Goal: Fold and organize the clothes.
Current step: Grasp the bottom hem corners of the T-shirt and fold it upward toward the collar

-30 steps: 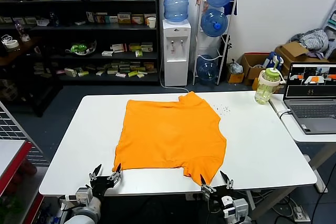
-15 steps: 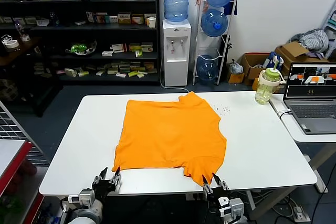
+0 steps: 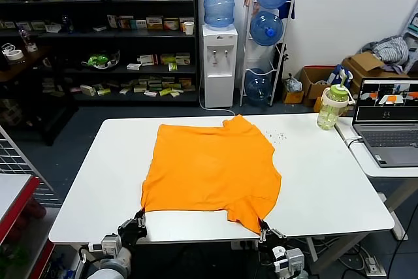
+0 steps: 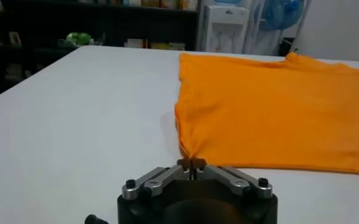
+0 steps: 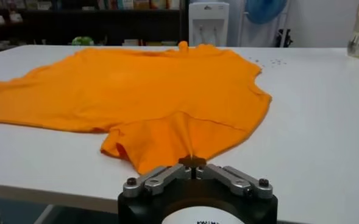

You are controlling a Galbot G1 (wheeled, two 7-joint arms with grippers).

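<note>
Head view is showing the orange T-shirt (image 3: 212, 171) lying flat in the middle of the white tabletop (image 3: 91, 181). The left tool (image 3: 138, 219) is pinching the shirt's 7 o'clock corner. The right tool (image 3: 266, 230) is pinching the 5 o'clock corner, probably so both can lift that edge for a fold. No letters are showing on the shirt.

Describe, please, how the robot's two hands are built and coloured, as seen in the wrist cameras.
The left hand and the right hand look alike. Each has a rounded black housing, from which two silver-grey metal link bars converge towards small dark fingertips. A black screw head sits on the outer end of each bar. The right housing carries a white patch with small dark lettering, too cropped to read. No cables show.
</note>
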